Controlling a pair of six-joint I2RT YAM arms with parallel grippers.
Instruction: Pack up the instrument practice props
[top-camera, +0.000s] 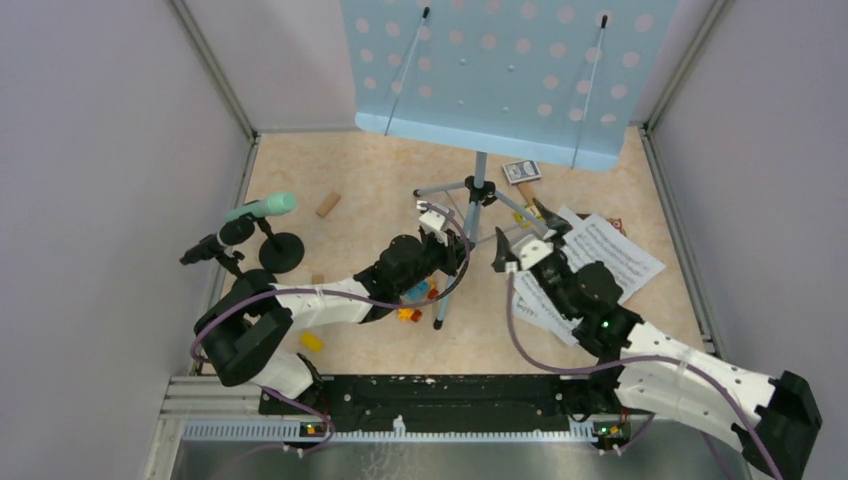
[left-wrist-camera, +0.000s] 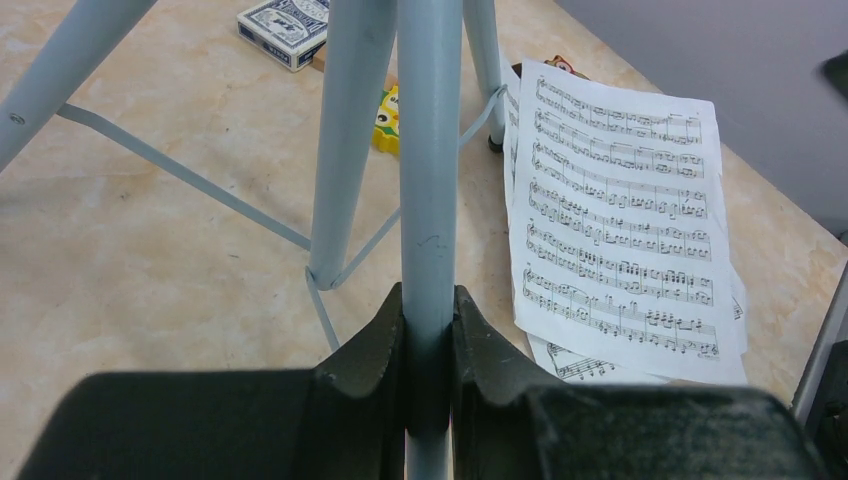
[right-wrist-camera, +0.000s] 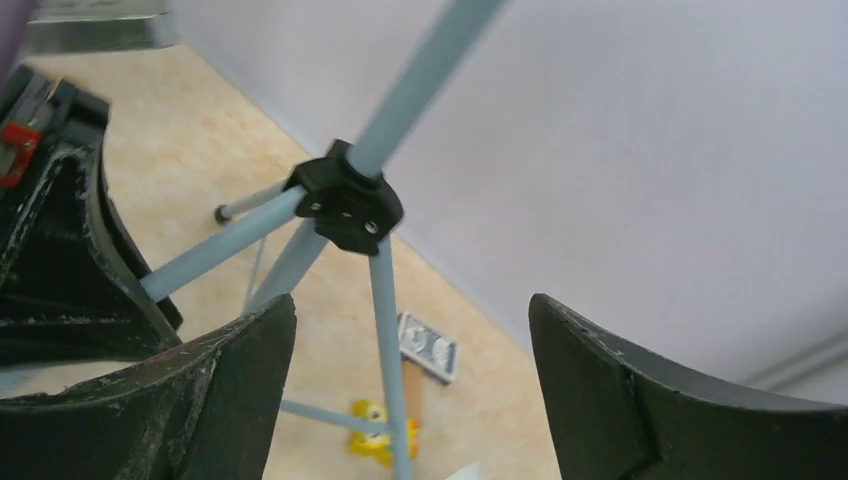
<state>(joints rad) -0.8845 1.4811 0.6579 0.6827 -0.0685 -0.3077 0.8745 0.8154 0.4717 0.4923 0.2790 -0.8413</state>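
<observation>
We found the left pincer (left-wrist-camera: 430, 325) clamped on a tripod leg (left-wrist-camera: 428, 170). The right pincer (right-wrist-camera: 410, 330) stood with jaws apart, near the tripod hub (right-wrist-camera: 345, 205).

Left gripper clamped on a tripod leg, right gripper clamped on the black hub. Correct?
Not quite. Right wrist view: the right gripper is open, holding nothing, the black hub beyond it. The left gripper is clamped on a tripod leg.
</observation>
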